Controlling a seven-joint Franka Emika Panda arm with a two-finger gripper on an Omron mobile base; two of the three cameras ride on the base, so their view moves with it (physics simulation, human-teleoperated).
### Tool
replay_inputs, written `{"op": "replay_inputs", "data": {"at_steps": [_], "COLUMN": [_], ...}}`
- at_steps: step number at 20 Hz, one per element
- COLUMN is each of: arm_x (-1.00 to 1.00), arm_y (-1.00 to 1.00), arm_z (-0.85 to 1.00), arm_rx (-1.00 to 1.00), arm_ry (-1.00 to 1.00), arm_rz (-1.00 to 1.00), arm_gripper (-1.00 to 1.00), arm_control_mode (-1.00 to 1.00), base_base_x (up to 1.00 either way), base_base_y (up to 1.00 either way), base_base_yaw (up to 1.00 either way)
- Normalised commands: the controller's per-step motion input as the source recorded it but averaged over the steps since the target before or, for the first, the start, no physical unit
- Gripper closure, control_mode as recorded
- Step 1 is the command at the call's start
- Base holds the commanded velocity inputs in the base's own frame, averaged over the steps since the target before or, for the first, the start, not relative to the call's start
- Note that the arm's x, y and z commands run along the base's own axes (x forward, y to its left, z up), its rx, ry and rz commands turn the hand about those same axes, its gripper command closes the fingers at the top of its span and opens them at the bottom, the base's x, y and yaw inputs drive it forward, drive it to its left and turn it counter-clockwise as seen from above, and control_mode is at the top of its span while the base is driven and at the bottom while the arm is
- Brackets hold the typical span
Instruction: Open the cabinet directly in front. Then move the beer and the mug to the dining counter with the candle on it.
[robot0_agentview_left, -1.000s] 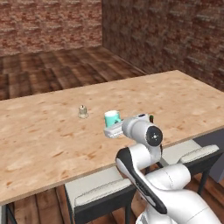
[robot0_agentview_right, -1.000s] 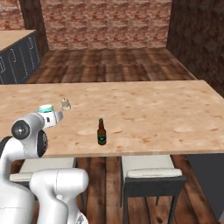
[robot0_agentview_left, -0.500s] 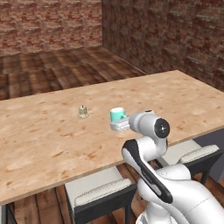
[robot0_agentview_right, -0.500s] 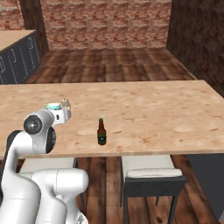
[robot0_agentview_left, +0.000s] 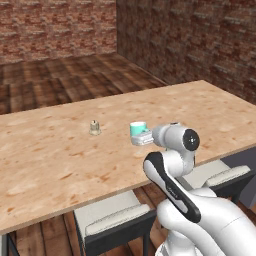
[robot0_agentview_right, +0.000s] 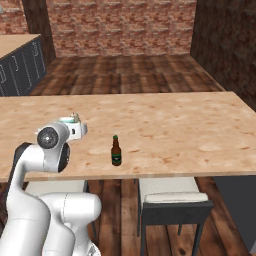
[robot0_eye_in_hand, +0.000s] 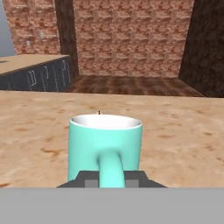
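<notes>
The mint-green mug fills the middle of the hand view, its loop handle facing me. My gripper is shut on that handle, the dark fingertips on either side of it. In the left base view the mug hangs at the gripper over the dining counter, right of the small candle. The brown beer stands upright near the counter's front edge, right of my arm. Whether the mug touches the counter I cannot tell. The cabinet is in view at the far left.
Grey-cushioned stools are tucked under the counter's near edge. Dark drawer units stand at the far left. Brick walls close the room behind a wood floor. The counter is bare to the right of the beer.
My arm has carried the mug rightward and a little farther over the counter, away from the candle. The beer and the candle have stayed put.
</notes>
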Motion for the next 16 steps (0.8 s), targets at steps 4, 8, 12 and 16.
{"op": "replay_inputs", "data": {"at_steps": [4, 8, 12, 16], "arm_x": [0.0, 0.16, 0.34, 0.46], "arm_y": [0.0, 0.0, 0.03, 0.0], "arm_z": [-0.34, -0.08, 0.0, -0.02], "arm_rx": [-0.02, 0.0, 0.0, 0.0], "arm_ry": [0.0, -0.06, -0.08, 0.0], "arm_rz": [0.0, 0.0, 0.0, 0.0], "arm_gripper": [1.0, 1.0, 1.0, 1.0], "arm_control_mode": [-1.0, -1.0, -1.0, -1.0], "base_base_x": [0.0, 0.0, 0.0, 0.0], "base_base_y": [0.0, 0.0, 0.0, 0.0], "base_base_yaw": [0.0, 0.0, 0.0, 0.0]}}
